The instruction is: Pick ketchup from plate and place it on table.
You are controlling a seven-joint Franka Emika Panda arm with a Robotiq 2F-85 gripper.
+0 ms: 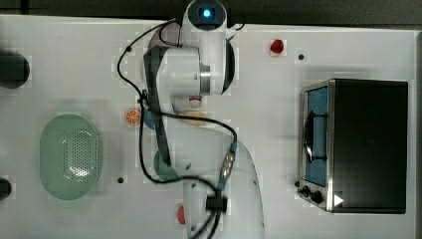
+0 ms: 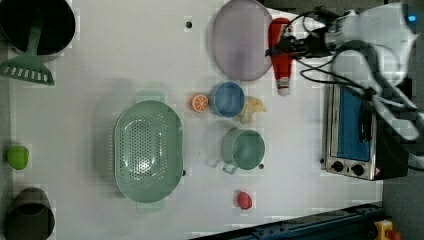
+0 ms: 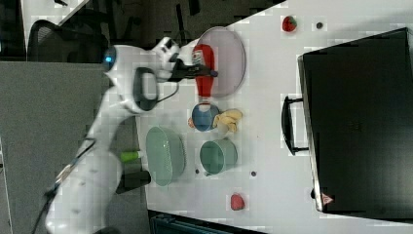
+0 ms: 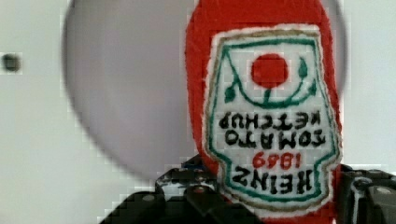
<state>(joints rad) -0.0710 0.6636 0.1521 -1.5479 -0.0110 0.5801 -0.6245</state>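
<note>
The ketchup [image 2: 281,60] is a red bottle with a white label and a white cap, lying lengthwise. My gripper [image 2: 292,46] is shut on its body; in the wrist view [image 4: 275,196] dark fingers [image 4: 187,189] flank the labelled ketchup [image 4: 266,116]. The pale lilac plate [image 2: 240,40] lies just to the bottle's left in the left view. In the right view the ketchup [image 3: 204,73] overlaps the left rim of the plate [image 3: 229,53]. In the wrist view the plate [image 4: 126,93] is behind the bottle. The white table [image 2: 125,50] lies all around.
Near the bottle's cap sit a blue bowl [image 2: 227,99], an orange slice [image 2: 199,102] and a yellow lump [image 2: 252,109]. Further off are a green cup [image 2: 244,149], a green colander [image 2: 147,150], a pinkish-red lump [image 2: 244,200] and a toaster oven [image 2: 352,130].
</note>
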